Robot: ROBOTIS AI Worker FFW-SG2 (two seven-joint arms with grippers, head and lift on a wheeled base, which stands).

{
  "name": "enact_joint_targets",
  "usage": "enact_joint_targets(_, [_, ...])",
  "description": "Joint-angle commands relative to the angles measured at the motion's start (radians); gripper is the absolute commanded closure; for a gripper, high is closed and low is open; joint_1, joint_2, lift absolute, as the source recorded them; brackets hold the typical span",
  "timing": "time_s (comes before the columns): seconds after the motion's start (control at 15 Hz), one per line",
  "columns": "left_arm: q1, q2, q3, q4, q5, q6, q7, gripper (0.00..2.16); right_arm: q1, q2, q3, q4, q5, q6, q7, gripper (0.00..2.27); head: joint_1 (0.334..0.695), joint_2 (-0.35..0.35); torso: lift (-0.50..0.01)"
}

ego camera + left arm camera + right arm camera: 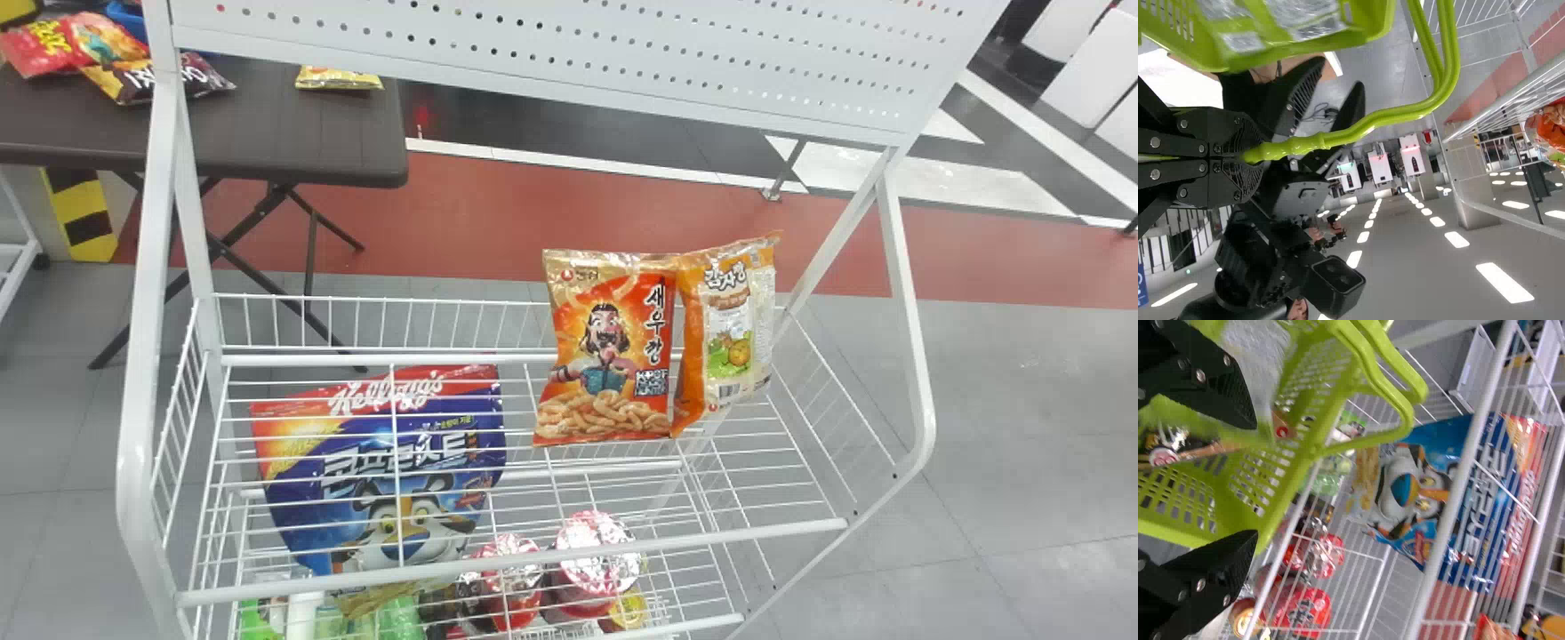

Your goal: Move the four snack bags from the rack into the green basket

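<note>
Two orange snack bags, one with a red front and one beside it, stand at the right of the white wire rack. A blue bag leans behind the wires on the left; in the right wrist view this blue bag is beyond the basket. My left gripper is shut on the handle of the green basket. My right gripper is open with nothing gripped, its fingers over the basket, which holds a clear crinkled package and a dark item.
Foil-topped cups fill part of the rack's lower level. White side bars and a perforated panel frame the rack. Behind it on the left, a dark table carries more bags.
</note>
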Motion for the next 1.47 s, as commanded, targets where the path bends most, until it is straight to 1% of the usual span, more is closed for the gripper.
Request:
enact_joint_targets(0.0, [0.0,0.001,-0.001,0.0,-0.003,0.002,0.001,1.87,0.002,0.031,-0.061,-0.026,-0.006,-0.104,-0.008,0.05,0.695,-0.35,0.0])
enact_joint_targets(0.2, [0.0,-0.001,-0.009,-0.002,-0.004,0.002,0.007,1.87,-0.019,0.086,-0.156,-0.062,-0.064,-0.288,-0.008,0.06,0.695,-0.35,0.0])
enact_joint_targets(0.27, [0.0,-0.001,-0.011,-0.003,-0.006,0.005,0.009,1.87,-0.047,0.108,-0.182,-0.061,-0.079,-0.325,-0.008,0.06,0.695,-0.35,0.0])
enact_joint_targets(0.33, [0.0,0.001,-0.018,-0.003,-0.008,0.005,0.01,1.87,-0.096,0.131,-0.216,-0.044,-0.107,-0.358,-0.007,0.07,0.695,-0.35,0.0])
enact_joint_targets(0.4, [0.0,0.001,-0.021,-0.003,-0.009,0.005,0.015,1.87,-0.159,0.146,-0.253,-0.015,-0.139,-0.386,-0.007,0.07,0.695,-0.35,0.0])
enact_joint_targets(0.53, [0.0,-0.001,-0.027,-0.003,-0.011,0.005,0.018,1.87,-0.296,0.152,-0.285,0.085,-0.156,-0.457,-0.005,0.07,0.695,-0.35,0.0])
enact_joint_targets(0.6, [-0.002,0.001,-0.027,-0.003,-0.012,0.005,0.018,1.87,-0.374,0.155,-0.292,0.143,-0.156,-0.447,-0.005,0.07,0.695,-0.35,0.0])
enact_joint_targets(0.8, [0.0,0.002,-0.015,-0.003,-0.011,0.008,0.015,1.87,-0.564,0.157,-0.326,0.304,-0.159,-0.325,0.018,0.07,0.695,-0.35,0.0])
enact_joint_targets(0.87, [0.0,0.002,-0.009,-0.003,-0.011,0.008,0.013,1.87,-0.609,0.157,-0.343,0.353,-0.179,-0.3,0.05,0.07,0.695,-0.35,0.0])
enact_joint_targets(0.93, [0.0,0.002,-0.007,-0.003,-0.011,0.011,0.013,1.87,-0.644,0.157,-0.355,0.389,-0.216,-0.26,0.111,0.09,0.695,-0.35,0.0])
enact_joint_targets(1.0, [0.0,0.004,-0.006,-0.003,-0.011,0.014,0.013,1.87,-0.676,0.157,-0.368,0.427,-0.236,-0.254,0.137,0.09,0.695,-0.35,0.0])
enact_joint_targets(1.2, [-0.009,0.002,-0.007,-0.003,-0.011,0.023,0.018,1.87,-0.747,0.157,-0.366,0.5,-0.228,-0.257,0.16,0.12,0.695,-0.35,0.0])
enact_joint_targets(1.27, [-0.009,0.002,-0.006,-0.003,-0.011,0.026,0.018,1.87,-0.77,0.157,-0.365,0.52,-0.225,-0.254,0.179,0.21,0.695,-0.35,0.0])
enact_joint_targets(1.33, [-0.011,0.004,-0.006,-0.003,-0.011,0.026,0.018,1.87,-0.788,0.155,-0.363,0.534,-0.222,-0.233,0.199,0.42,0.695,-0.35,0.0])
enact_joint_targets(1.4, [-0.011,0.004,-0.006,-0.003,-0.011,0.029,0.018,1.87,-0.809,0.155,-0.366,0.539,-0.216,-0.187,0.24,0.61,0.695,-0.35,0.0])
